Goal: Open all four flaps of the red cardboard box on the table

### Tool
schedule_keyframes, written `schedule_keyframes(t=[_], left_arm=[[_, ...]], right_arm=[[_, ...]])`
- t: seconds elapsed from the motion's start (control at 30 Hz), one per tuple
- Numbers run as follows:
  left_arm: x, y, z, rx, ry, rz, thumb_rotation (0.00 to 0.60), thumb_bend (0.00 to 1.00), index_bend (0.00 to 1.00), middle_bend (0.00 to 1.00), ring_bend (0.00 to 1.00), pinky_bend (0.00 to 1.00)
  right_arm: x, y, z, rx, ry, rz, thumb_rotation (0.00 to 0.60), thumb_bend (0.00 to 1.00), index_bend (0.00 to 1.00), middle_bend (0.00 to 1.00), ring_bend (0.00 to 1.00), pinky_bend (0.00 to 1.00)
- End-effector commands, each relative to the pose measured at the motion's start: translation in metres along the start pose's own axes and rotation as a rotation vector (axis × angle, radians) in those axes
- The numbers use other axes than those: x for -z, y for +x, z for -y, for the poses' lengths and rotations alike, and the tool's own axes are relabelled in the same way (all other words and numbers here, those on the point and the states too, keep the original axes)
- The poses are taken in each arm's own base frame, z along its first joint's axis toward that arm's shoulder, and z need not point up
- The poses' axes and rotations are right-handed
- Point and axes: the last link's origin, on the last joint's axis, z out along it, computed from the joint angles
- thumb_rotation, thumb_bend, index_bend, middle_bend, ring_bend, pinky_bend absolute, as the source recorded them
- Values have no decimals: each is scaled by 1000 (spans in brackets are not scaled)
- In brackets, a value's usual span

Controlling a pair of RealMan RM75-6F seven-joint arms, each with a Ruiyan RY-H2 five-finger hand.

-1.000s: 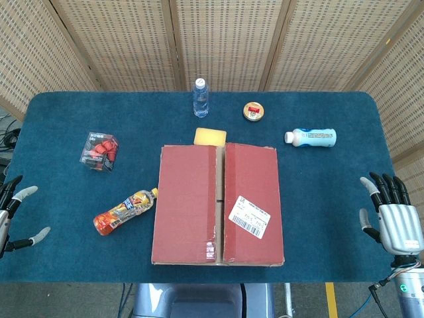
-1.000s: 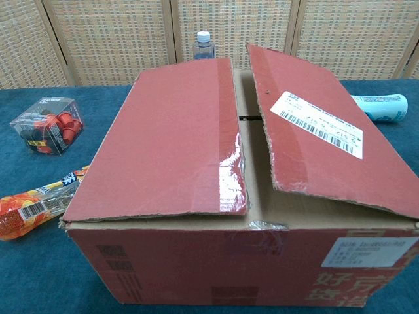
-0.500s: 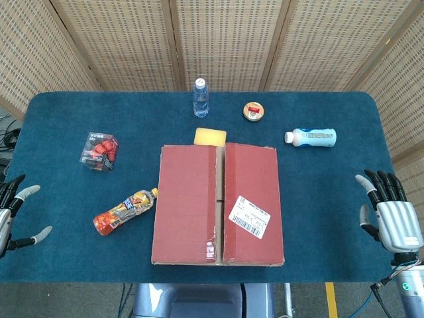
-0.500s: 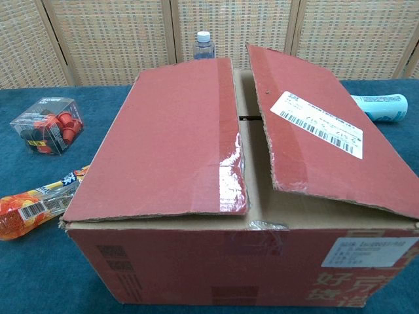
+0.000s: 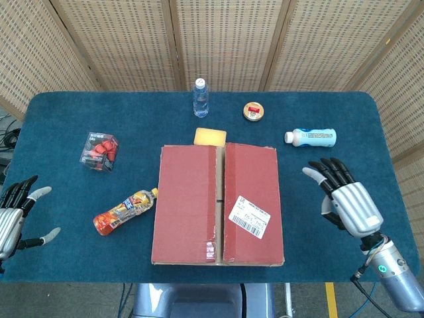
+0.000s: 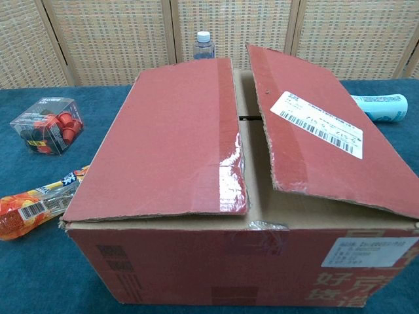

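Moved since earlier: right hand (image 5: 344, 197) has come in from the table's right edge toward the red cardboard box (image 5: 217, 203) and now hangs over the cloth just right of it; left hand (image 5: 14, 218) has shifted only slightly at the left edge.
Right hand: fingers spread apart, holding nothing, not touching the box; seen in the head view only.
Left hand: well left of the box, fingers apart, holding nothing; head view only.
Red cardboard box: sits at the near middle of the blue table (image 5: 344, 112), its front side at the near edge.
Left flap (image 6: 167, 140): lies almost flat, closed, with glossy tape along its inner edge.
Right flap (image 6: 327, 137): carries a white shipping label (image 6: 316, 123); in the chest view its inner edge is raised a little, leaving a gap over the brown inner flap (image 6: 255, 196).
Orange drink bottle (image 5: 124, 211): lies on its side just left of the box.
Clear case of red pieces (image 5: 99, 150): left of the box, beyond the orange bottle.
Yellow sponge (image 5: 210, 136): touching or just behind the box's far edge.
Water bottle (image 5: 201, 97): upright, behind the sponge.
Round tin (image 5: 252, 111): behind the box, to the right of the water bottle.
White and blue bottle (image 5: 311, 137): lies on its side, behind and right of the box.
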Motion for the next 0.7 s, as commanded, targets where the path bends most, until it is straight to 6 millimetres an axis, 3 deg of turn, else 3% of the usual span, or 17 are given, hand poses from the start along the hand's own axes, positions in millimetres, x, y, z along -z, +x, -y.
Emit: schedule_keyframes(t=[0.03, 0.37, 0.7], left_arm=[[0, -1, -1, 0, -3, 1, 475, 217, 166, 0, 0, 0], [-3, -2, -6, -12, -13, 8, 473, 217, 166, 0, 0, 0], [-6, -3, -9, -21, -12, 14, 476, 218, 166, 0, 0, 0]], right_arm=[[-16, 2, 18, -26, 85, 25, 600, 1000, 160, 152, 0, 0], [-64, -9, 76, -89, 306, 145, 600, 1000, 229, 218, 0, 0], [-89, -17, 101, -94, 372, 212, 600, 1000, 263, 234, 0, 0]])
